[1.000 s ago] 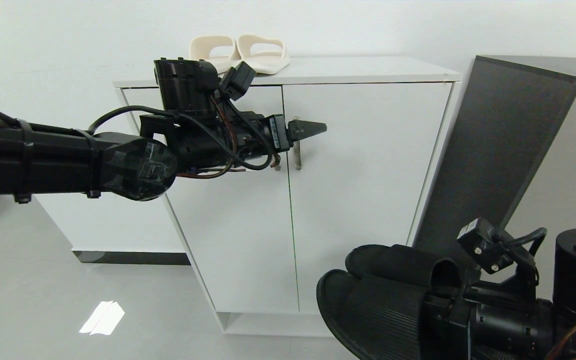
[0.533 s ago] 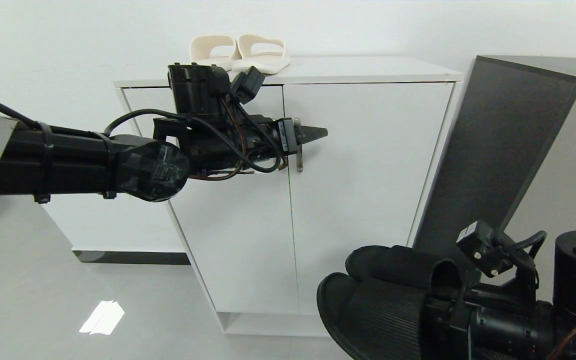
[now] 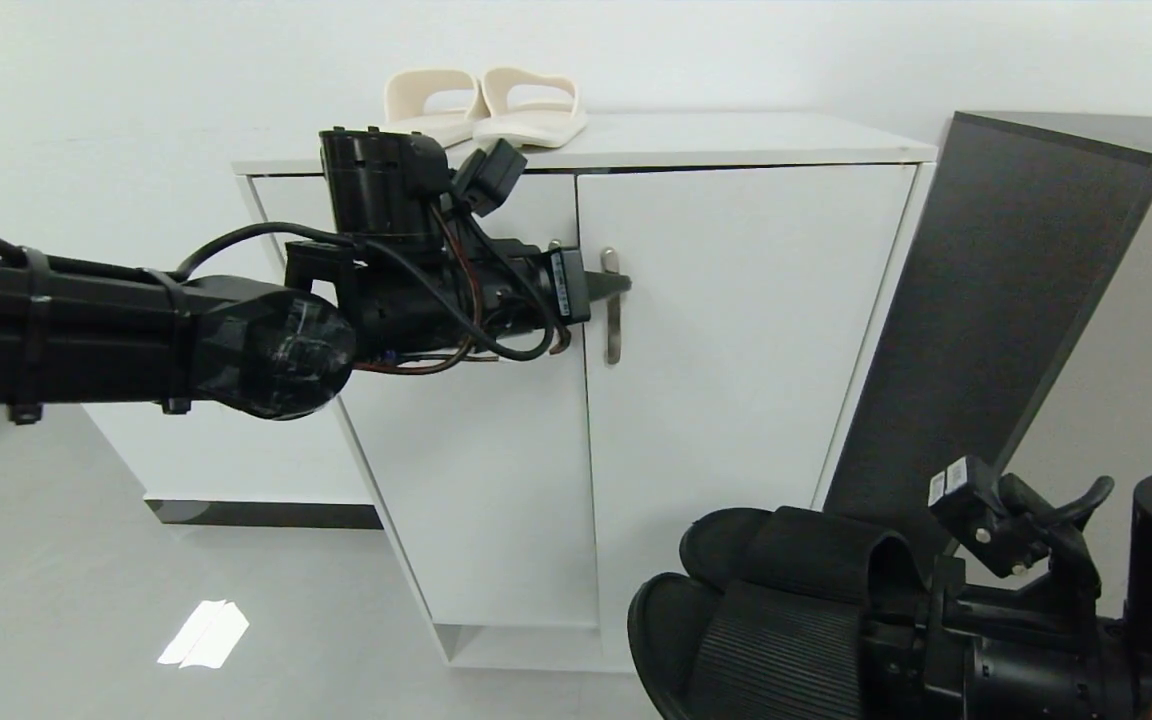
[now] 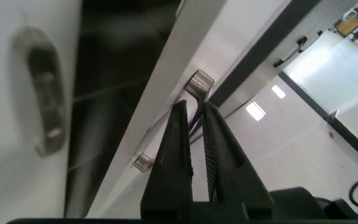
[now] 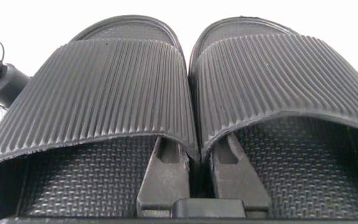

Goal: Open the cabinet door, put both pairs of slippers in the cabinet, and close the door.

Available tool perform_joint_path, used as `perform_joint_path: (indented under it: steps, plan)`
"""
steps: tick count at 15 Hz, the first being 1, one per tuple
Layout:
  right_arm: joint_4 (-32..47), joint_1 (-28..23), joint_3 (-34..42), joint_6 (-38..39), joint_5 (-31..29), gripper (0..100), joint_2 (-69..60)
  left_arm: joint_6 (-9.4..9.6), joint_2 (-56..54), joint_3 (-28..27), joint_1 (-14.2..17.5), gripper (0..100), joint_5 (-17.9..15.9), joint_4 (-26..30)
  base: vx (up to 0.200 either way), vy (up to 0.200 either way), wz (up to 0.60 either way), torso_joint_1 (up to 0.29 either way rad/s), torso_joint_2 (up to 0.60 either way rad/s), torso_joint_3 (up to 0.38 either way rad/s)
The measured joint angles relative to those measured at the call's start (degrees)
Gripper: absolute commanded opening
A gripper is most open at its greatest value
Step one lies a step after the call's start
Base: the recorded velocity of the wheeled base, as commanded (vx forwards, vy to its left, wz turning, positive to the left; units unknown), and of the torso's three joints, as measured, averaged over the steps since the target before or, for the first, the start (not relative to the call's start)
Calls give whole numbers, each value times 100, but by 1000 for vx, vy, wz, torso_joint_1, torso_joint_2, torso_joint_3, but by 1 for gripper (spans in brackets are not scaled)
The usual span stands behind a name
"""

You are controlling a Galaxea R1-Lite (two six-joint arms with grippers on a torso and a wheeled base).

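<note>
The white cabinet (image 3: 736, 400) has two doors with metal handles at its centre line. My left gripper (image 3: 614, 284) (image 4: 194, 112) is shut on the right door's handle (image 3: 613, 320) (image 4: 199, 82). In the left wrist view a dark gap shows between the two doors. A beige pair of slippers (image 3: 486, 105) lies on the cabinet top at its left end. Low in front of the cabinet, my right gripper (image 5: 194, 149) is shut on a black pair of slippers (image 3: 766, 600) (image 5: 191, 81). Its fingers (image 5: 163, 174) reach under the ribbed straps and pinch the inner sides together.
A dark grey panel (image 3: 996, 300) leans close against the cabinet's right side. Glossy grey floor (image 3: 86, 580) stretches away on the left. A white wall stands behind the cabinet.
My left gripper's tips drew back from beyond the right door's handle onto it. The head view stayed still. The black slippers in my right gripper sit a little lower.
</note>
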Motion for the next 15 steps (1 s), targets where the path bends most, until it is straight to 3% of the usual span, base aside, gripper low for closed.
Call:
perform_joint_path:
  steps: [10, 12, 15]
  plan:
    - [1, 4, 59, -6, 71, 0, -116, 0, -1891, 2227, -94, 0, 111, -128, 0, 0, 0, 0, 0, 0]
    - [1, 15, 122, -13, 435, 0, -240, -7, -2166, 2299, 83, 0, 174, -130, 0, 0, 0, 0, 0, 0]
    - [9, 17, 171, -83, 479, 0, -364, -11, -2053, 1948, 411, 0, 223, -133, 0, 0, 0, 0, 0, 0]
